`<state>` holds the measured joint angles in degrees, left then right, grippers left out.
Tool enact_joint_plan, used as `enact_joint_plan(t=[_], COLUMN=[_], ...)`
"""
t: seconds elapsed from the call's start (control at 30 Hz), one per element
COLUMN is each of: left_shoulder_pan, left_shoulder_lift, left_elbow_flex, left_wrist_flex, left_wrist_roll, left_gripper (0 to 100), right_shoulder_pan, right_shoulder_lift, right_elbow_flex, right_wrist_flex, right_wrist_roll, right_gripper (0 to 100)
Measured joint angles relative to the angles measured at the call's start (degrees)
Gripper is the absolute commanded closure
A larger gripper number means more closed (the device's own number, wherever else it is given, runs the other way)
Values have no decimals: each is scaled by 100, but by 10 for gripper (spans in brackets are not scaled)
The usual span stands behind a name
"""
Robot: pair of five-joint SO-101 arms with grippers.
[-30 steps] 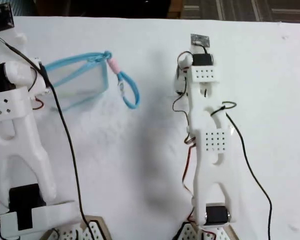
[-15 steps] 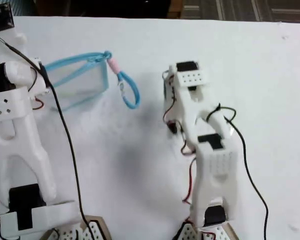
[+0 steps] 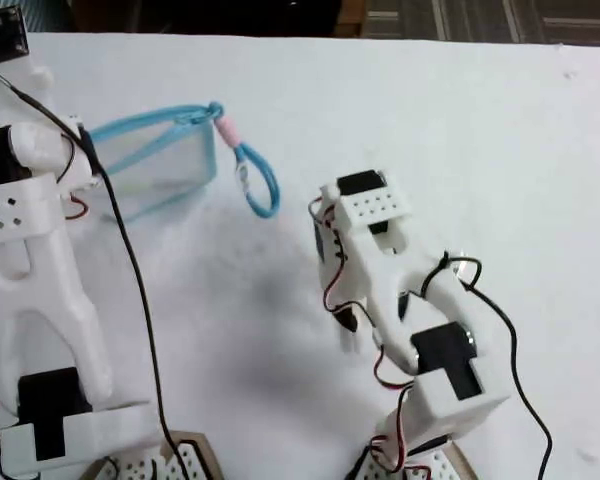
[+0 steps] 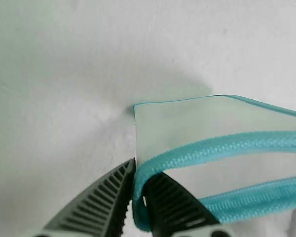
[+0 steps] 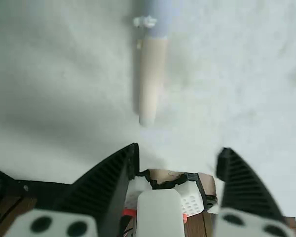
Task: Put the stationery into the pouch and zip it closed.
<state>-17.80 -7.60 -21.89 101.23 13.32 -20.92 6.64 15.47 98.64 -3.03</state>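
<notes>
White table [image 3: 480,110] w/ dark bkgd [image 3: 230,15] past far edge.

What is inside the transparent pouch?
Nothing shows inside the clear pouch, just the white table beneath. One corner is hidden under the left arm.

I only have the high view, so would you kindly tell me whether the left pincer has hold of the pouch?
Observer: Yes, the left pincer is shut on the pouch, at one end of its zipper.
Operator: Thank you. Is the right pincer open?
Observer: The right pincer is open, with nothing between its fingers.
Operator: What lies ahead of it?
Observer: A pen-like item lies on the table, apart from the pincer.
</notes>
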Motion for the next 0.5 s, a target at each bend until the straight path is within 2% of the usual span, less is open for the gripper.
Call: enact_joint_plan(t=[0.17,0.33,0.5], left_shoulder_pan=[0,0,0], left_shoulder_lift=[0,0,0], left_elbow_flex=[0,0,0], left_wrist_flex=[0,0,0], left_wrist_roll=[0,0,0], left_gripper=[977,977,977], right_shoulder_pan=[-18,-62,-35], right_shoulder_lift=[-9,-9,316], right_elbow_flex=[-545,-809,-782], right_wrist_flex=[-123,-932,-1547], right_wrist_roll=[0,-35,-686], right_gripper=[697,795,805])
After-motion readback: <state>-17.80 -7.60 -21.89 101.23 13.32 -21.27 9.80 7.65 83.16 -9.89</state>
